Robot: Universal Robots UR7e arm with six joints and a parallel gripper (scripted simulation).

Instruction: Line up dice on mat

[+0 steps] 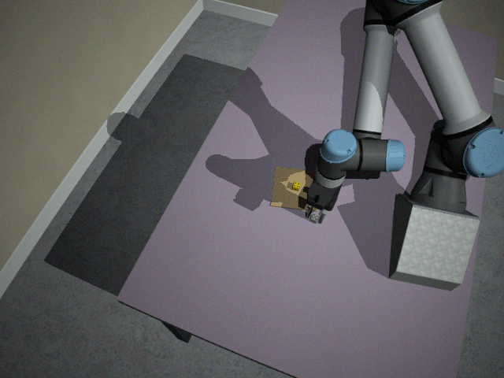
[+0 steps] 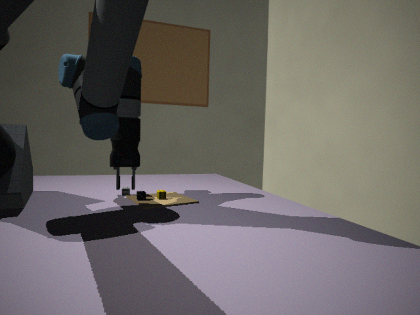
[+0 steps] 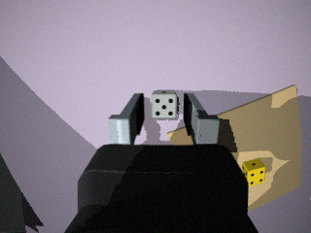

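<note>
A white die point(image 1: 314, 219) point(image 2: 125, 191) point(image 3: 165, 105) lies on the purple table just off the corner of the tan mat point(image 1: 280, 193) point(image 2: 184, 201) point(image 3: 275, 123) that is nearest the robot's base. A black die point(image 2: 141, 195) and a yellow die point(image 1: 296, 186) point(image 2: 161, 194) point(image 3: 255, 173) stand on the mat; the wrist hides the black die in the top view. My gripper point(image 1: 316, 215) point(image 2: 125, 186) point(image 3: 163, 106) is open and points straight down over the white die. Its fingertips stand one on each side, about level with the die's top. Nothing is held between the fingers.
The robot's base stands on a grey block point(image 1: 433, 248) point(image 2: 15, 169) at the table's side. The arm's links cast wide shadows across the table point(image 1: 244, 284) and over the mat. An orange board point(image 2: 176, 67) hangs on the back wall.
</note>
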